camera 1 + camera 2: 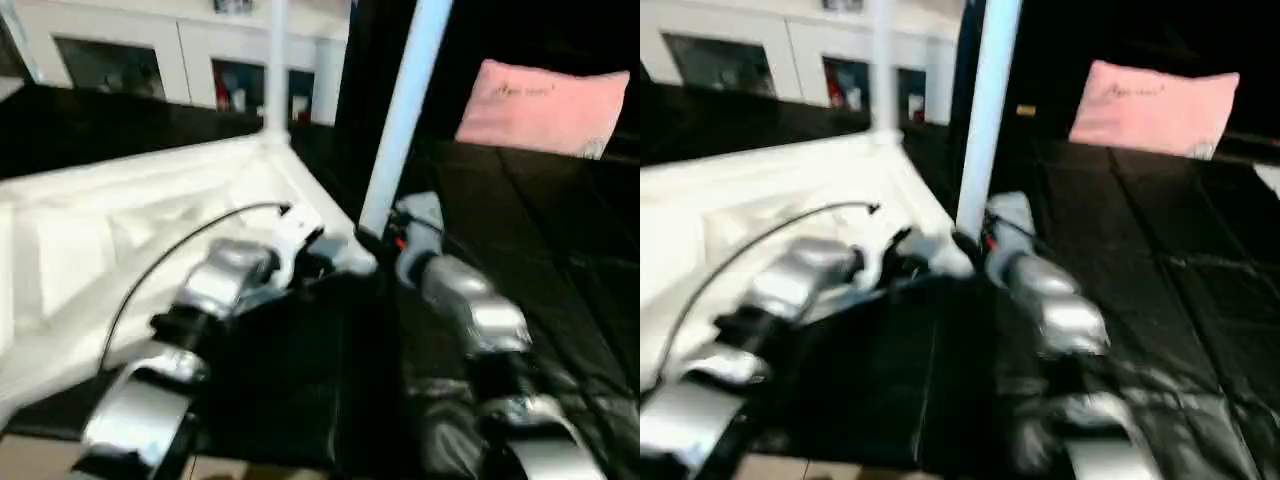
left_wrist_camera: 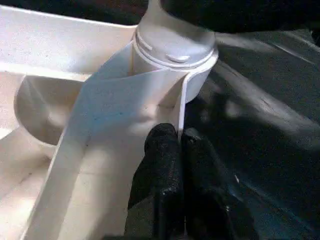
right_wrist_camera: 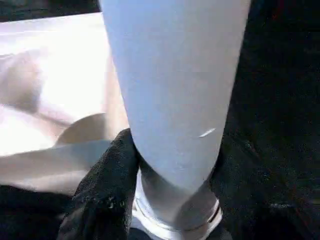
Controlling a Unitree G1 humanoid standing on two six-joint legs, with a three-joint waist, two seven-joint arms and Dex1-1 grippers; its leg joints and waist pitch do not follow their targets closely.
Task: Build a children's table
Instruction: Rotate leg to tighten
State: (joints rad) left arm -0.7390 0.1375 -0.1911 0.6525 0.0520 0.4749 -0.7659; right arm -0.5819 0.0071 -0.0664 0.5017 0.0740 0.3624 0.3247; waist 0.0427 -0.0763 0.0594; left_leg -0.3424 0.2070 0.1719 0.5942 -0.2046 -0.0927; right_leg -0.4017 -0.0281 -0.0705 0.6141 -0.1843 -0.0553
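Note:
The white tabletop [image 1: 120,230] lies upside down on the black floor with its ribbed underside up. A long white leg [image 1: 405,110] stands upright in the near corner socket [image 2: 172,47]. My right gripper [image 3: 170,165] is shut on this leg just above its base, one black finger [image 3: 105,190] on each side. My left gripper [image 2: 179,142] is shut on the tabletop's thin rim right beside that socket. A second leg [image 1: 277,60] stands upright in the far corner.
A pink pillow [image 1: 545,105] lies on the black floor [image 1: 560,250] at the back right. A white glass-door cabinet [image 1: 130,60] runs along the back. A black cable [image 1: 190,240] arcs over my left forearm.

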